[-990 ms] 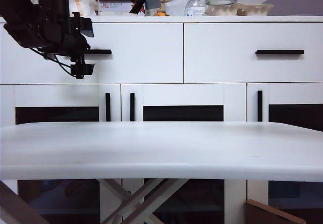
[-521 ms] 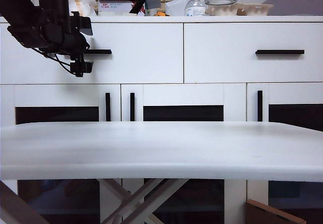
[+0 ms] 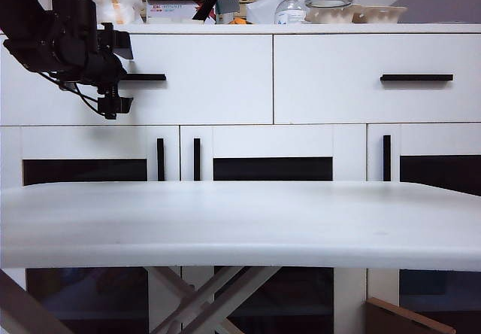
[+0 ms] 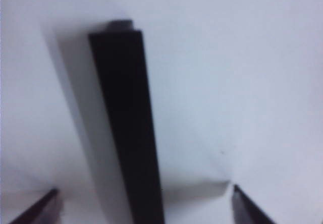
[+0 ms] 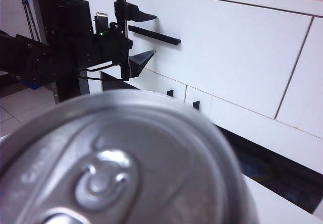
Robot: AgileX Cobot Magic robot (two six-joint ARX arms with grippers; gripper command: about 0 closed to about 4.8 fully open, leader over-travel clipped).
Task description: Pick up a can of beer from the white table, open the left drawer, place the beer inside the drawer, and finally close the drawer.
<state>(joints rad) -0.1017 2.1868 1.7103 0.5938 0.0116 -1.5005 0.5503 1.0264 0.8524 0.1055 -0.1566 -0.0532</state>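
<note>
A long white sideboard (image 3: 225, 135) fills the background, its top crowded with bottles and boxes, and in front of it the white table (image 3: 240, 225) stretches bare across the exterior view. On the sideboard, the left drawer (image 3: 203, 78) sits flush with its neighbour, so it looks shut and not yet pulled. The left gripper (image 3: 116, 71) hangs at the end of that drawer's black bar handle (image 3: 146, 77); in the left wrist view its two dark fingertips (image 4: 38, 209) stand spread wide, with the handle (image 4: 128, 128) running between them and nothing pinched. The can of beer (image 5: 121, 168) fills the right wrist view lid-on, silver rim and pull tab close to the lens; the right gripper's fingers are out of sight behind it, so whether it is clamped on the can cannot be told, though the can seems to be carried there. By my reading the pick-up is done; opening the drawer, placing the can and closing remain.
</note>
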